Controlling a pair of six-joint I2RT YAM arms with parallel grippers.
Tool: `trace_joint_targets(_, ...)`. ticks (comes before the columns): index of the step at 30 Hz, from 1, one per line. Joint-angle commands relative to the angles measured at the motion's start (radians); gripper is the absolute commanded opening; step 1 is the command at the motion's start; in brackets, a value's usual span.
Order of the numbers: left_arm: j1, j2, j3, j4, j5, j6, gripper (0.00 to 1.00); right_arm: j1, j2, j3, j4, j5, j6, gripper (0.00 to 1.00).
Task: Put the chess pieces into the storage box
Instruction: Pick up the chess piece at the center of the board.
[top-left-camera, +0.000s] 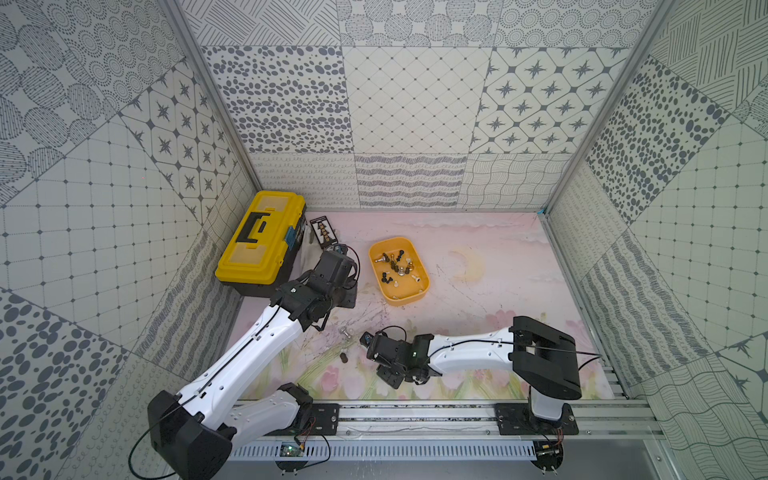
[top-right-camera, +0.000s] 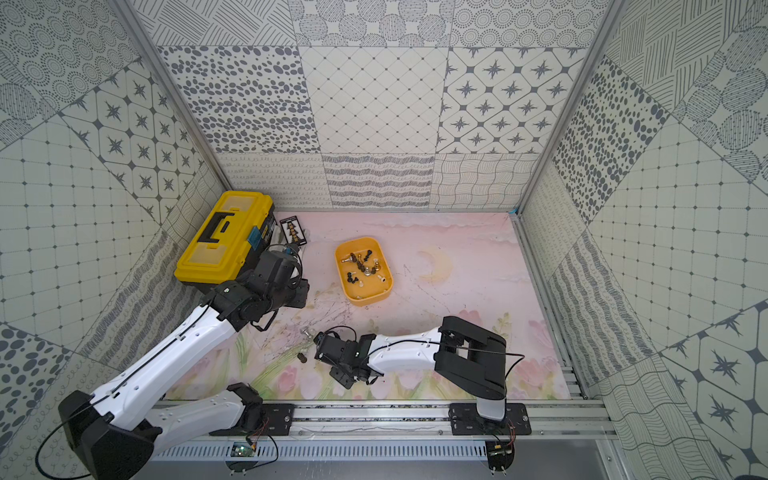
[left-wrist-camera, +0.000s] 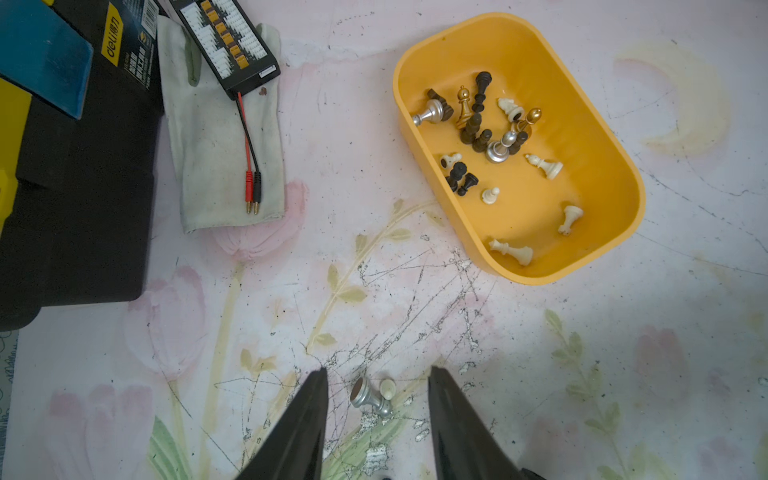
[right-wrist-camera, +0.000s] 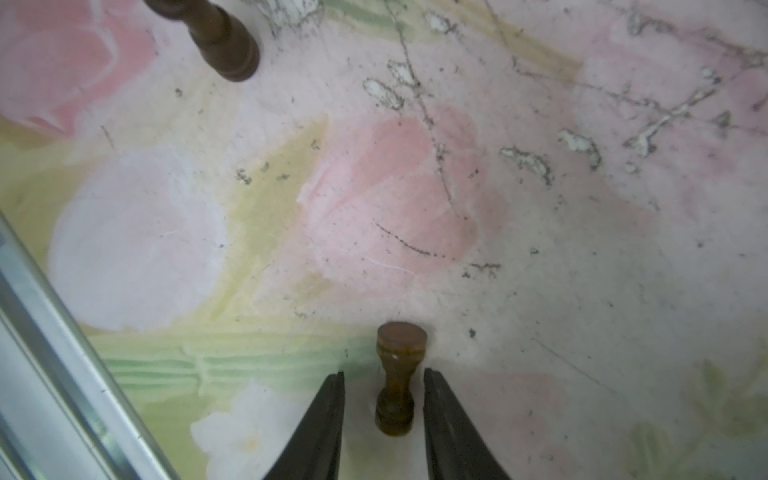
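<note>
With open jaws the right gripper (right-wrist-camera: 383, 374) straddles a fallen brown piece (right-wrist-camera: 401, 340) on the table (right-wrist-camera: 540, 249), poised to pinch its stem, while the left gripper (left-wrist-camera: 377, 370), jaws open, hovers above a silver piece (left-wrist-camera: 361, 395) outside the partly filled storage box (left-wrist-camera: 590, 124).

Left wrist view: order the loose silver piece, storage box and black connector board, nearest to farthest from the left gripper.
1. silver piece, at the left gripper
2. storage box, on the mat
3. black connector board, on the glove
</note>
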Motion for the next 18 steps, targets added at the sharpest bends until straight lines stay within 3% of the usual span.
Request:
trace_joint_targets(1, -0.002, -0.023, -0.008, -0.015, -0.026, -0.006, 0.45, -0.005, 0.039, 0.032, 0.004, -0.031, 0.025, 0.34)
trace_joint_targets(9, -0.002, -0.033, 0.017, -0.028, -0.064, 0.008, 0.46, -0.006, 0.026, 0.025, -0.018, -0.054, 0.022, 0.16)
trace_joint_targets(18, -0.002, -0.037, 0.009, -0.025, -0.055, 0.009, 0.46, -0.027, -0.146, 0.008, -0.010, -0.048, 0.026, 0.07)
